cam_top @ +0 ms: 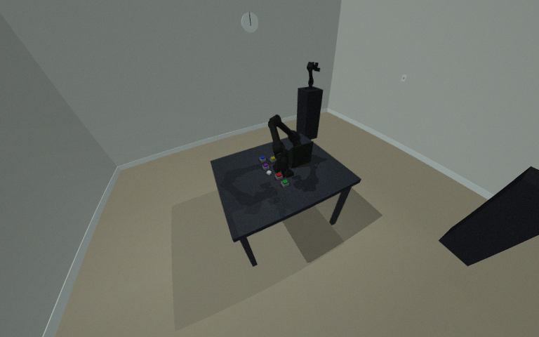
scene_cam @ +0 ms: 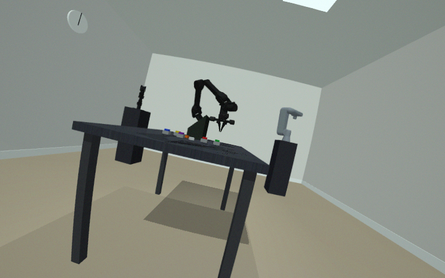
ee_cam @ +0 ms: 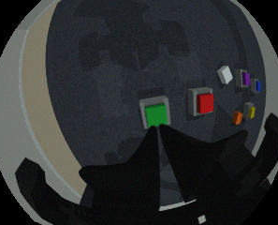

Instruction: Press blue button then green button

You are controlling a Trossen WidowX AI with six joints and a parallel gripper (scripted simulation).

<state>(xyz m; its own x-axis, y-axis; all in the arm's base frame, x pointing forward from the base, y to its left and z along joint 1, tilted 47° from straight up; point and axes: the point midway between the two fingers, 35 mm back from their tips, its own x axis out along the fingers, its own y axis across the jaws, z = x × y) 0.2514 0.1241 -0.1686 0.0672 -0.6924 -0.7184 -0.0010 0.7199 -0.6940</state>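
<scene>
The green button [cam_top: 285, 182] [scene_cam: 216, 141] [ee_cam: 156, 114] sits in a grey housing on the dark table, at the end of the group. My gripper [scene_cam: 220, 131] [ee_cam: 156, 128] is shut and empty and points down. Its fingertips hang a little above the green button's height with a visible gap in the exterior view. In the wrist view the tips overlap the near edge of the green cap. The blue button [cam_top: 262, 157] [scene_cam: 166, 130] [ee_cam: 257, 86] is at the opposite end of the group, far from the gripper, with its cap up.
The red button [cam_top: 278, 175] [scene_cam: 204, 138] [ee_cam: 205, 103] is beside the green one. The purple button [cam_top: 265, 166] [ee_cam: 246, 79] and yellow button [cam_top: 272, 158] [ee_cam: 252, 112] are nearer the blue one. A white block [cam_top: 269, 172] [ee_cam: 226, 75] and an orange block [ee_cam: 238, 117] lie among them.
</scene>
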